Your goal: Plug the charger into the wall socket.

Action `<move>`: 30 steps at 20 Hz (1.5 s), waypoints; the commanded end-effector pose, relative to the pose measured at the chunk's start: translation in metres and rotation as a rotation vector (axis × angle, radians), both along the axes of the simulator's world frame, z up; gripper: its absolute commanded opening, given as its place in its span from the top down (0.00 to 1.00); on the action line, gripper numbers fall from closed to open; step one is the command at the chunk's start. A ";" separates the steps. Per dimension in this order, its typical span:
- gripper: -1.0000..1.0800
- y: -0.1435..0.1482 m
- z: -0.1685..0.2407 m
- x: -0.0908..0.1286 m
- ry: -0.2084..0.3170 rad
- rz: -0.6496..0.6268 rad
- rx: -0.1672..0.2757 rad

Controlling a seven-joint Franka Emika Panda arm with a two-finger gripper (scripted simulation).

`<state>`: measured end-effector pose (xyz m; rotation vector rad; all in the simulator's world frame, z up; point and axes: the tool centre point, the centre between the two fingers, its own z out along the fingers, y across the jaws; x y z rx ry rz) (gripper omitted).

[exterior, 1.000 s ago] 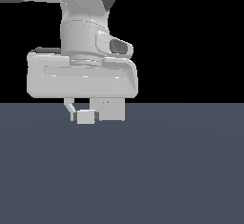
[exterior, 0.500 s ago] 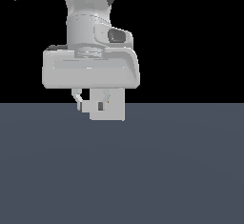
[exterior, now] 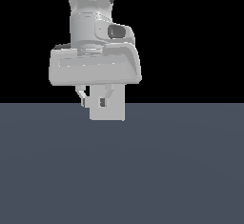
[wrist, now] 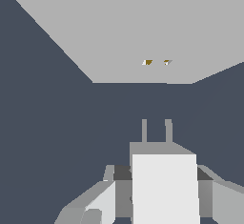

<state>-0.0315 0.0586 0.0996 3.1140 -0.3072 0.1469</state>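
In the wrist view the charger (wrist: pixel 164 185), an off-white block, sits between my fingers (wrist: pixel 122 192). My gripper (wrist: pixel 162 182) is shut on it. Its two prongs (wrist: pixel 144 130) point at the wall socket (wrist: pixel 138 23), a flat off-white plate with two yellowish holes (wrist: pixel 157 62). A strip of dark floor shows between the prongs and the plate, so they are apart. The prongs stand about in line with the holes. In the exterior view my gripper (exterior: pixel 97 101) hangs in front of the wall socket (exterior: pixel 114 112). There the charger blends with the plate and I cannot tell it apart.
The dark blue-grey floor (exterior: pixel 181 170) spreads flat around the plate. My arm's hand body (exterior: pixel 95 68) fills the upper middle of the exterior view against a black background.
My gripper has carried the charger toward the exterior view's right. It was beside the plate's left edge and now overlaps the plate.
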 end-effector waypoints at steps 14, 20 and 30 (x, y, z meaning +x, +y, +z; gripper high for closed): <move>1.00 -0.004 0.000 0.015 0.000 -0.006 0.000; 1.00 -0.008 0.000 0.037 0.000 -0.006 0.000; 1.00 -0.010 0.000 0.049 0.001 -0.007 0.000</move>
